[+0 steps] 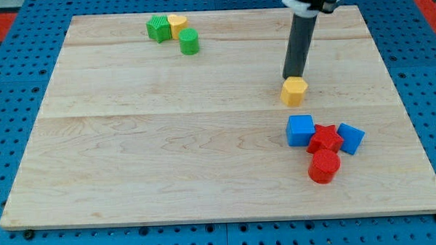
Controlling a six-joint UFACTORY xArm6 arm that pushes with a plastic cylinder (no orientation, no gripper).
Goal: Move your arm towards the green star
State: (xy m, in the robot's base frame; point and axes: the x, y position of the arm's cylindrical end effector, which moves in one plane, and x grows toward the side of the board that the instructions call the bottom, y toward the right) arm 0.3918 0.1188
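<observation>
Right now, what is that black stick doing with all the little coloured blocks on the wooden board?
I am a robot arm ending in a dark rod. My tip sits right behind the yellow hexagon block, at the view's right. I am meant to head for the green star block, far off at the view's top left, huddled with a yellow heart block and a green cylinder block. A blue cube block, a blue triangle block, a red star block and a red cylinder block cluster at the lower right.

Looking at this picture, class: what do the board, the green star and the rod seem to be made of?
Board: pale wood, matte, with visible grain and plank seams. Green star: probably moulded plastic, uniform bright colour, slightly glossy. Rod, ending at my tip just behind the yellow block: dark, smooth, perhaps rubber or plastic; unclear.
</observation>
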